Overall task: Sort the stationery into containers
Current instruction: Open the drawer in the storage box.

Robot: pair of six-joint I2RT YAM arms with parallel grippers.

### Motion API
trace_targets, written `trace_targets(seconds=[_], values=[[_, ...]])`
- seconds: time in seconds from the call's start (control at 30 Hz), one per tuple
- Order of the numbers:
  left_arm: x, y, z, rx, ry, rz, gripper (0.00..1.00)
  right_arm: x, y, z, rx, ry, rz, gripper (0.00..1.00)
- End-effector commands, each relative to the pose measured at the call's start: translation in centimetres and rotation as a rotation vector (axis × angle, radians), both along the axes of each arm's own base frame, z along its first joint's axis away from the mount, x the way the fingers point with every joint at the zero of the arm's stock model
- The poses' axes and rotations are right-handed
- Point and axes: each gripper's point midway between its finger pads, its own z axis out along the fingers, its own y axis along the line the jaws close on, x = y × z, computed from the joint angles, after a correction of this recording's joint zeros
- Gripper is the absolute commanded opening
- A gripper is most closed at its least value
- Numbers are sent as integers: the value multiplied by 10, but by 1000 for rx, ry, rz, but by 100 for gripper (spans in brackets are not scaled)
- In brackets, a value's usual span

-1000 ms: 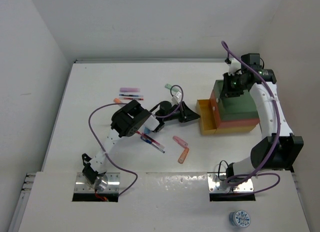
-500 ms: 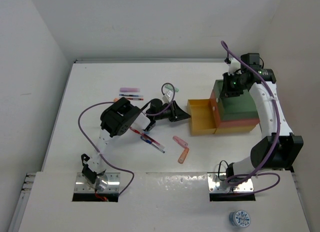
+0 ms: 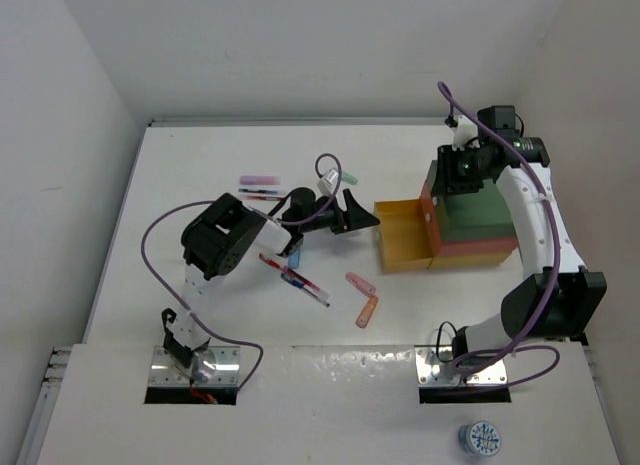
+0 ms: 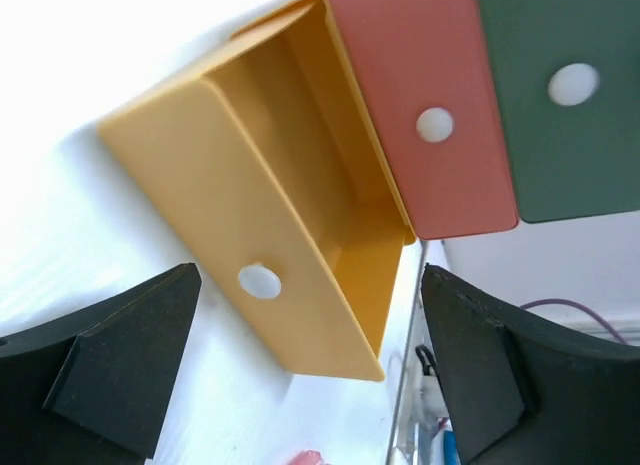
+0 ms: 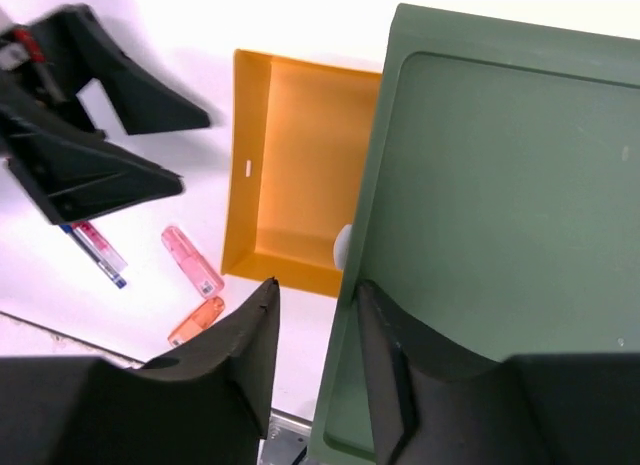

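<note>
White table [image 3: 200,155] under everything. On it, a stack: green tray [image 5: 500,235] on top, red-orange tray [image 4: 420,85] beneath, yellow tray [image 5: 300,155] lowest and pulled out, straight ahead of the left gripper [image 4: 311,272]. At that gripper: jaws spread wide, gripping nothing, close before the yellow tray's front wall and its white knob [image 4: 259,280]. At the right gripper [image 5: 317,285]: fingers partly apart, straddling the green tray's front edge, clamping nothing. Behind the left gripper, beneath its arm, red and blue pens [image 3: 300,280] lying together. Beyond that arm, another red pen [image 3: 262,195] beside a pink-purple marker [image 3: 262,180]. Just past the left gripper's far finger, a mint green marker [image 3: 348,177]. Nearer the bases, a pink marker [image 3: 360,283] and an orange marker [image 3: 367,311] close together.
</note>
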Motion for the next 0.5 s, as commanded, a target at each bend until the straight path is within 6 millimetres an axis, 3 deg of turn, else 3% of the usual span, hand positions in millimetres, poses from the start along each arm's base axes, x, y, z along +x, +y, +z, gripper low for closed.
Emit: trace_targets(seconds=[0.0,0.2,0.27,0.33,0.37,0.4,0.43,0.47], values=[[2,14,17,41,-111,-3,100,-20,-16,-35,-81,161,-21,39],[21,44,50,146,-241,18,100,-15,-17,-14,-87,111,-26,45],[33,61,65,241,-308,24,98,-9,-19,5,-101,57,-30,49],[29,77,66,374,-287,11,95,-8,-22,18,-112,18,-41,52],[41,85,80,446,-388,32,94,-7,-24,24,-121,1,-47,53],[33,100,80,546,-361,31,94,-4,-26,31,-135,-25,-55,54],[44,117,84,655,-376,106,97,-5,-28,40,-140,-61,-63,55],[34,135,87,765,-373,121,99,-5,-30,43,-150,-76,-71,55]])
